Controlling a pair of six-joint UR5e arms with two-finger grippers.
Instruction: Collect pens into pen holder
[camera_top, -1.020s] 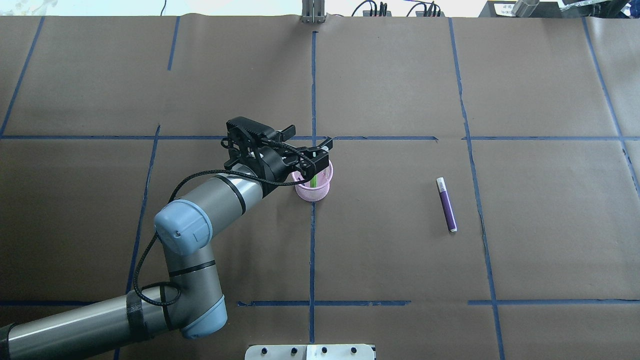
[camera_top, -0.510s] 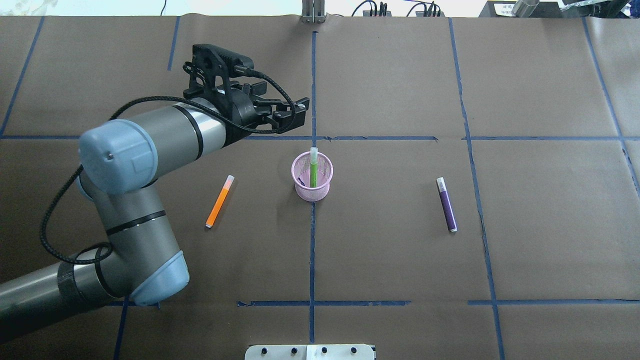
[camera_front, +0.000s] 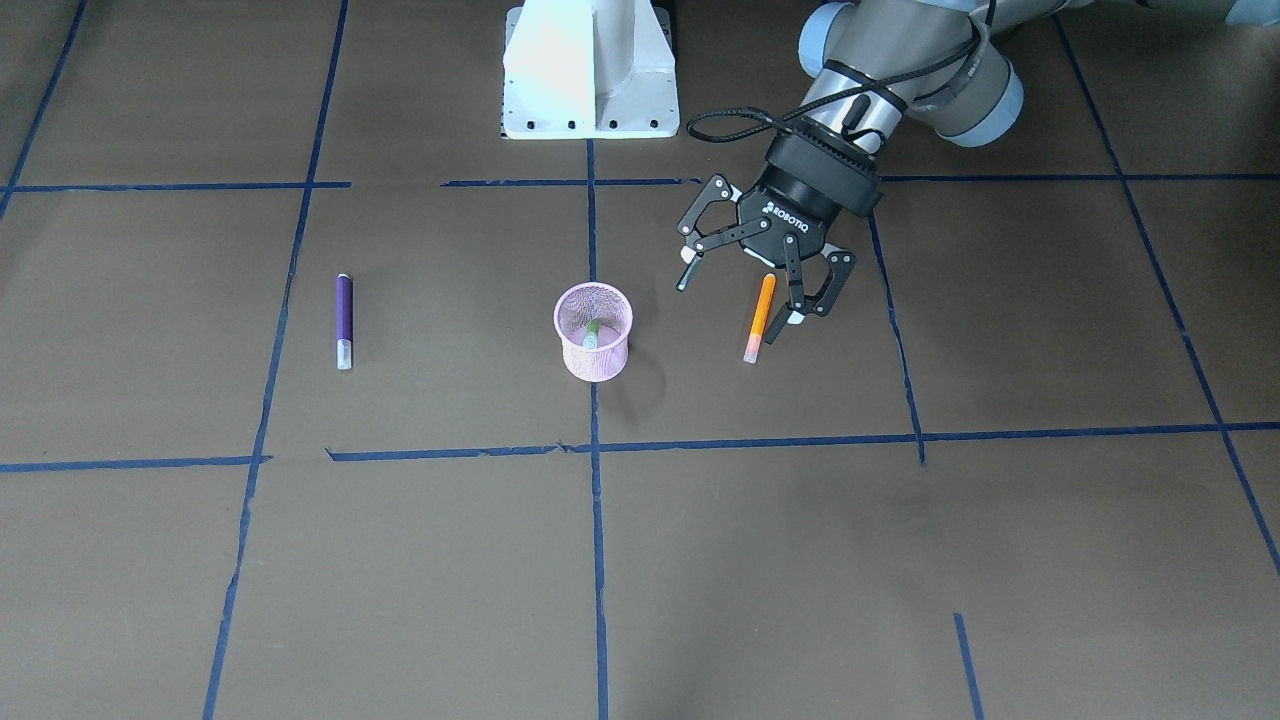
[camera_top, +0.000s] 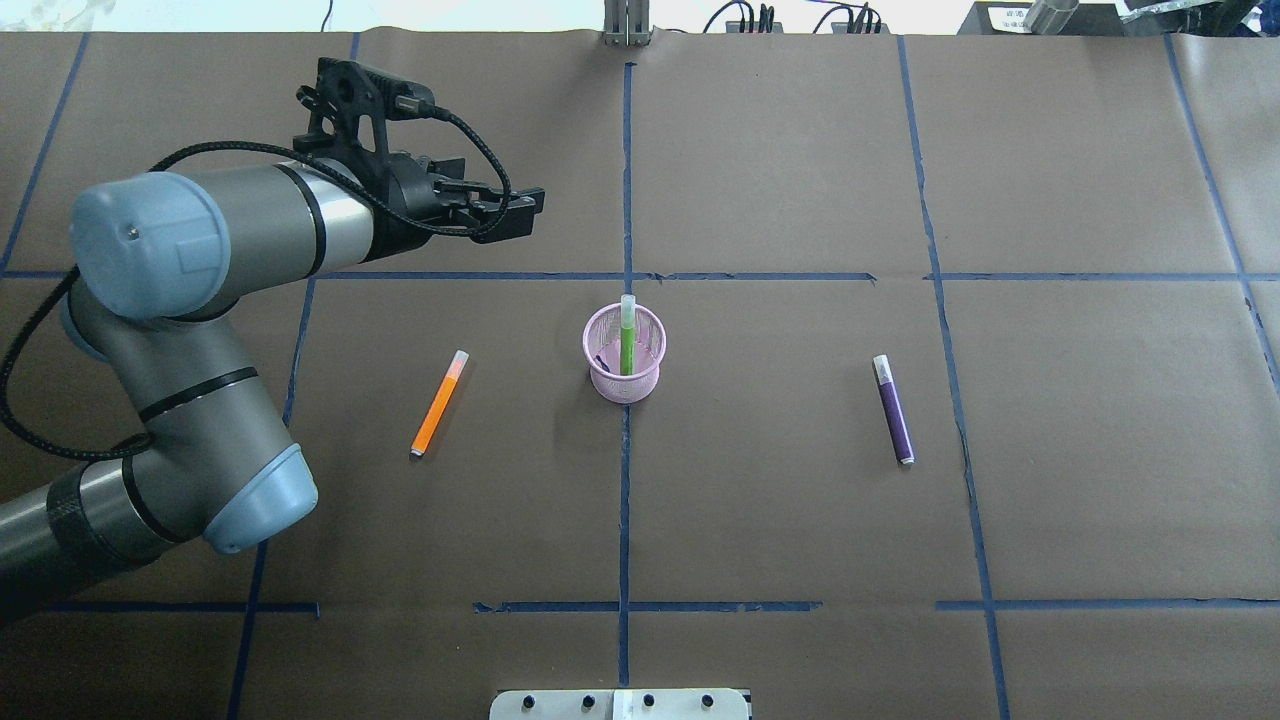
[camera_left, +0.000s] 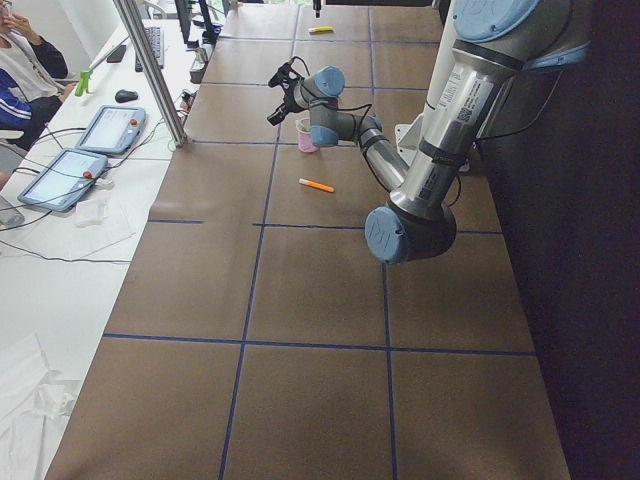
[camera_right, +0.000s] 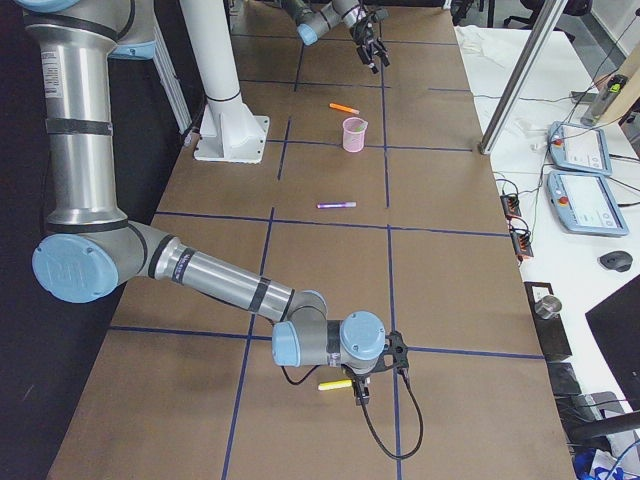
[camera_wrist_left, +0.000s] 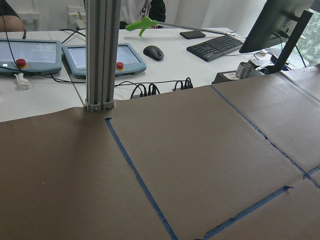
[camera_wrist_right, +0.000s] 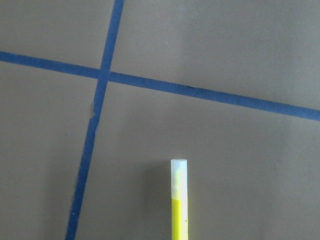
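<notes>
The pink mesh pen holder (camera_top: 640, 386) (camera_front: 596, 364) stands at the table's middle with a green pen (camera_top: 627, 342) (camera_front: 592, 331) upright in it. An orange pen (camera_top: 438, 404) (camera_front: 761, 314) lies to its left in the overhead view, and a purple pen (camera_top: 893, 410) (camera_front: 343, 318) lies to its right. My left gripper (camera_top: 522, 210) (camera_front: 744, 297) is open and empty, raised above the table behind and left of the holder. My right gripper (camera_right: 376, 376) shows only in the exterior right and left views, by a yellow pen (camera_right: 335, 384) (camera_wrist_right: 179, 205); I cannot tell whether it is open or shut.
The white robot base plate (camera_front: 590, 75) sits at the near table edge. A metal post (camera_top: 627, 22) stands at the far edge, with cables, tablets and a keyboard (camera_wrist_left: 215, 46) on the desk beyond. Blue tape lines cross the brown paper.
The left gripper let go of the green pen over the holder, rose, and swung back and to the left. The green pen now stands in the holder, and the orange pen is uncovered.
</notes>
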